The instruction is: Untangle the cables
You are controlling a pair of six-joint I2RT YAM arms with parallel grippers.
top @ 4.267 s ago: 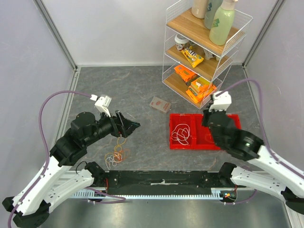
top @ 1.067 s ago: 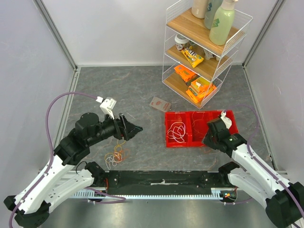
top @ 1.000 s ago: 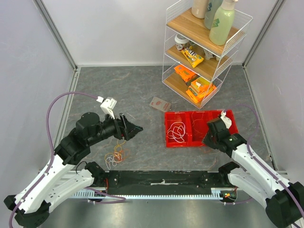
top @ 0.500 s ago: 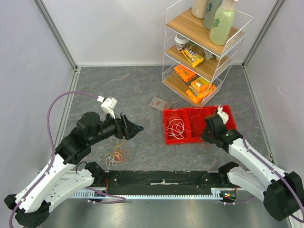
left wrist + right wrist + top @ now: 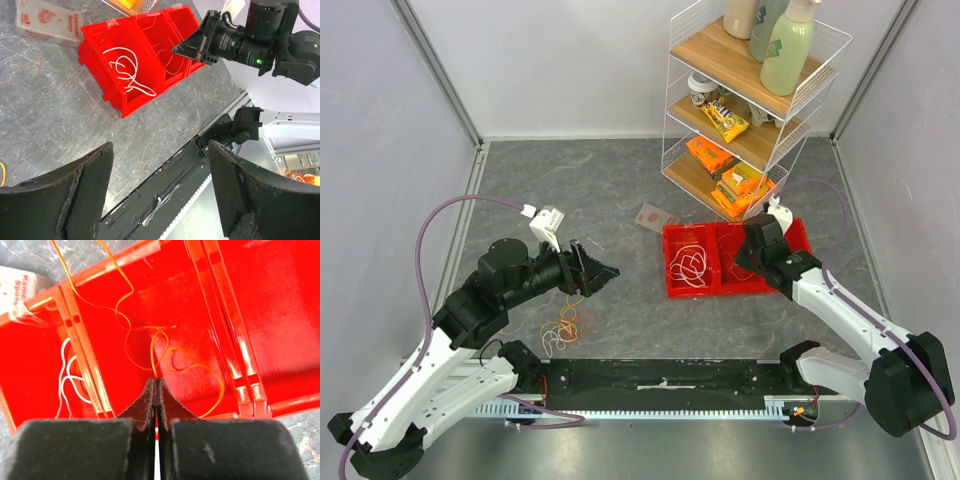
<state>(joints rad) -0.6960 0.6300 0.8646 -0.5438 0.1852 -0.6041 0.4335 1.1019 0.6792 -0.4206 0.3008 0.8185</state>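
Since the first frame, we see that the red bin (image 5: pixel 692 291) has slid left along the worktop (image 5: pixel 570 190) and turned a little. It now lies closer to the sponge packet (image 5: pixel 657 218) and just in front of the wire rack (image 5: pixel 750 110). Our right arm has dropped low and reached in after it, and the right gripper (image 5: pixel 156 385), partly parted a second ago, is now pressed together.

From the right wrist view, we see its two fingertips meeting in the bin's middle compartment. A strand of the orange cable (image 5: pixel 165 347) runs straight into the seam between them, so we read it as pinched there. The rest of that cable loops loosely over the compartment floor and trails up over the far wall. The white cable (image 5: pixel 690 265) lies coiled in the compartment to its left.

Our left arm has hardly shifted. The left gripper (image 5: pixel 160 195) hangs over bare worktop with its jaws spread wide, holding nothing and well apart from the bin. The loose bundle (image 5: pixel 563 325) of orange, yellow and white cables lies on the worktop near the left arm's base, and neither gripper touches it.
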